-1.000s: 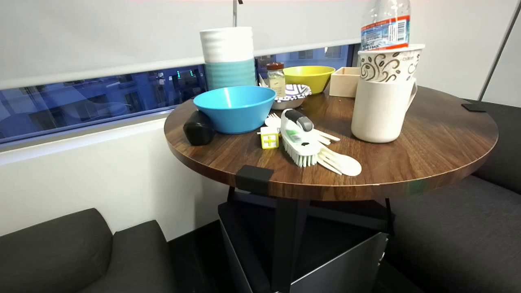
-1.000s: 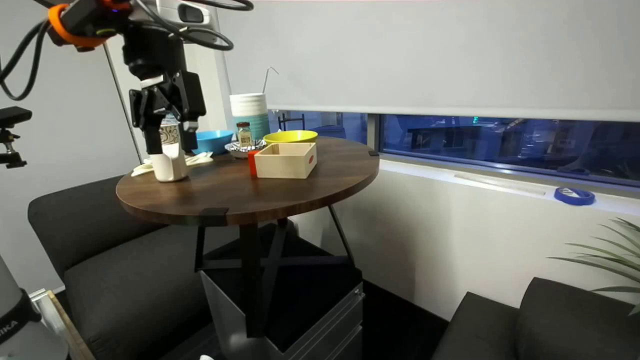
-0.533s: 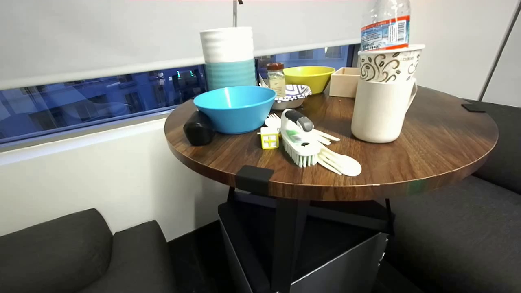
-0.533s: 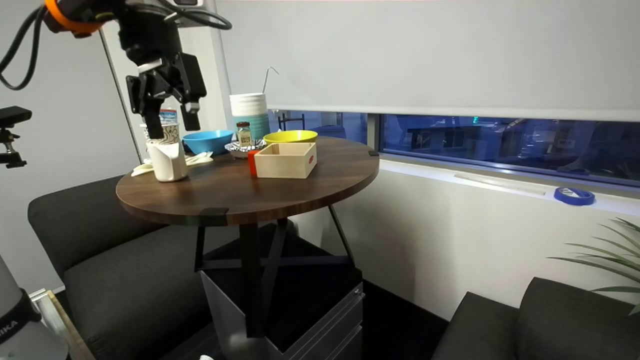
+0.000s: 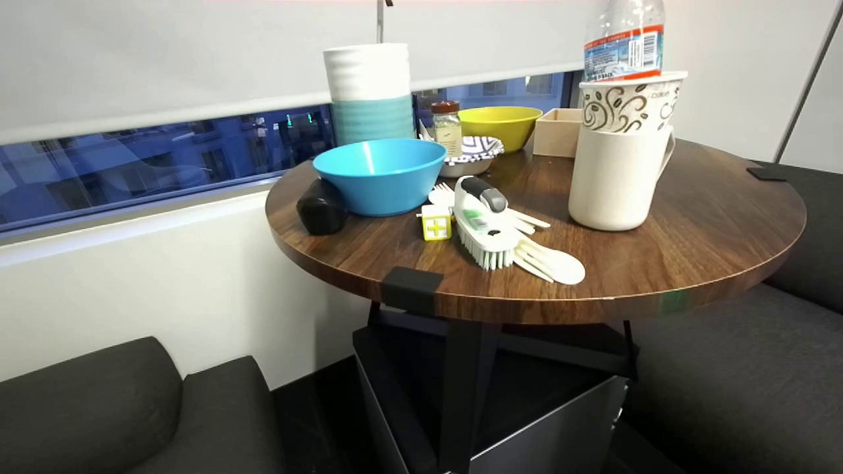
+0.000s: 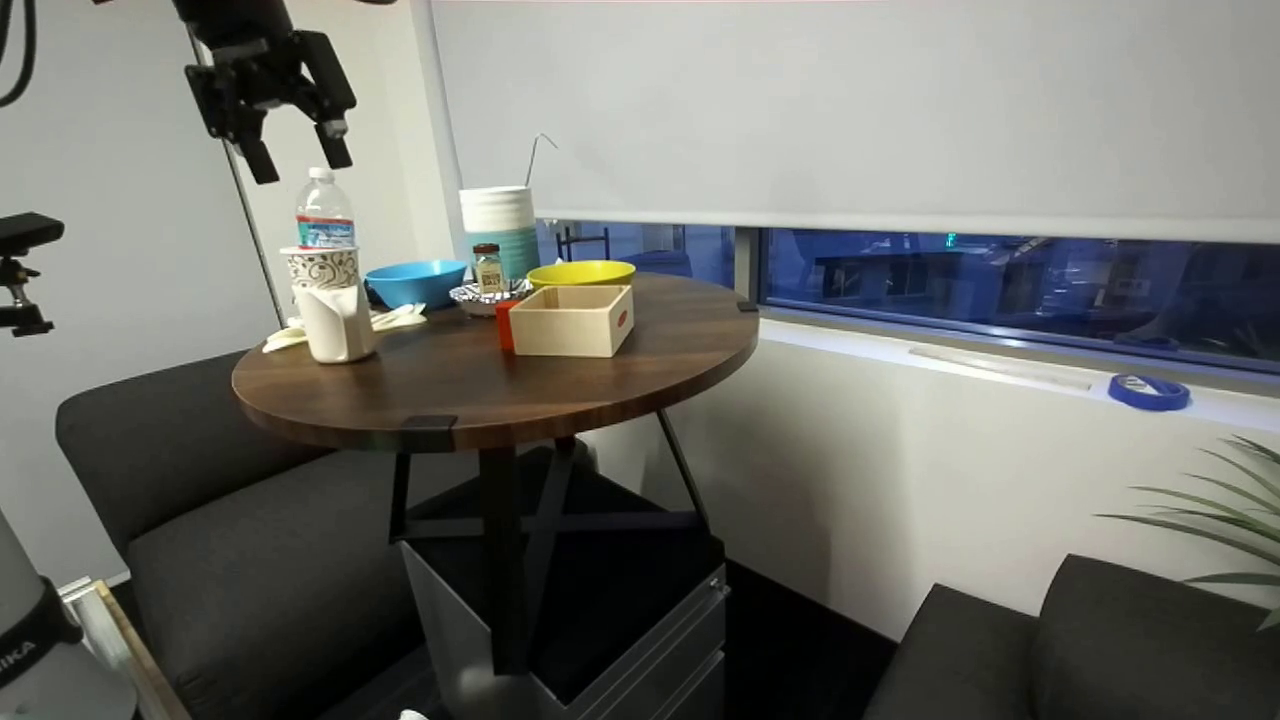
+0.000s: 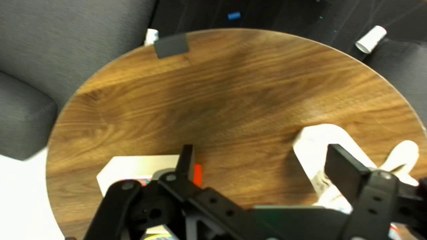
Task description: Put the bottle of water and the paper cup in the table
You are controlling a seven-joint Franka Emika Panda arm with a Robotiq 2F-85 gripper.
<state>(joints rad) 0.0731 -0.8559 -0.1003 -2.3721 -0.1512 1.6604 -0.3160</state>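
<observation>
Water bottle (image 6: 325, 214), clear, apparently white-capped

In an exterior view you see the clear, white-capped bottle (image 6: 325, 213) upright inside the white, brown-swirled cup (image 6: 325, 267), also upright and raised above the round brown table (image 6: 470, 385) near its left edge.

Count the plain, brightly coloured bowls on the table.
2: the blue bowl, near the white-and-teal canister; the yellow bowl, by the wooden box. Others may be hidden.
</observation>
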